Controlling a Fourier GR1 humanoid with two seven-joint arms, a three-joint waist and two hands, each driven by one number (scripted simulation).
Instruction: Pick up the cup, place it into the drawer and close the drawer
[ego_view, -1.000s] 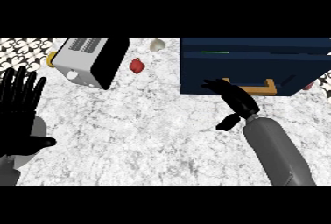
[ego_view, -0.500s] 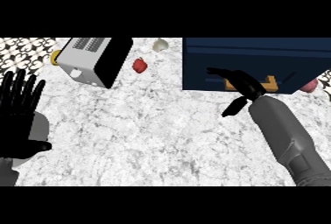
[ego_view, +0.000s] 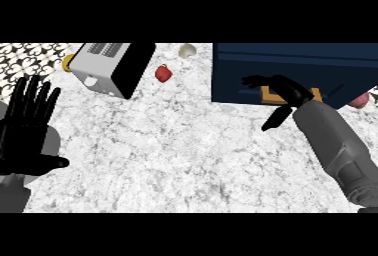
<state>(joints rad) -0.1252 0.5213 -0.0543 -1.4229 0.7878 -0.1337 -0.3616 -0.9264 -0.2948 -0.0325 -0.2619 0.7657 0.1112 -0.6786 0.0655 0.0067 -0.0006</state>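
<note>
The dark blue drawer unit (ego_view: 295, 65) stands at the counter's far right. My right hand (ego_view: 284, 90) lies over its near front edge, fingers stretched left and thumb hanging down over the marble; it is open. A small orange-tan piece (ego_view: 316, 95) shows just behind the hand at the drawer's front; whether it is the cup I cannot tell, since the hand covers most of it. My left hand (ego_view: 29, 130) rests open at the left edge, fingers up.
A white and black toaster (ego_view: 111, 67) stands at the far left with a yellow item (ego_view: 68, 61) behind it. A red object (ego_view: 163, 73) and a pale one (ego_view: 187, 50) lie between toaster and drawer. A pink thing (ego_view: 359, 100) shows at the drawer's right.
My right hand has moved away from me onto the drawer's front edge, and the forearm reaches further in. The left hand has stayed put.
</note>
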